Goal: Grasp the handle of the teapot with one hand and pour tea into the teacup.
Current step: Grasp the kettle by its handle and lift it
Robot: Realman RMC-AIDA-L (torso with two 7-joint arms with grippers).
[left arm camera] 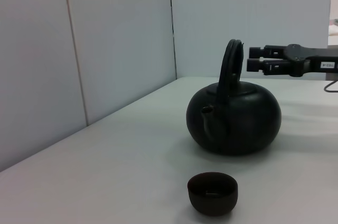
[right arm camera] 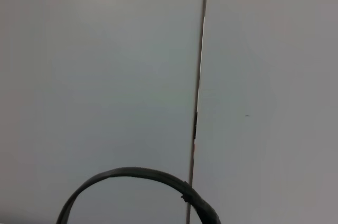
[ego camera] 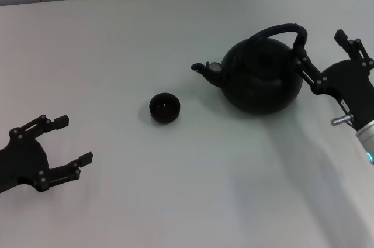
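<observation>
Teapot (ego camera: 263, 78) on table (ego camera: 175, 189), spout toward teacup (ego camera: 164, 108) close by. Right gripper (ego camera: 322, 43) jaws apart, level with handle (ego camera: 279, 30), not yet around it. Advise centring hoop between fingers before closing. Left gripper (ego camera: 73, 145) parked, jaws apart

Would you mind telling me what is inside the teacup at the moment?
The teacup looks empty: its dark inner wall and bottom show, with only a faint glint in the left wrist view. A thin film of tea cannot be ruled out. The teapot stands upright beside it.
</observation>
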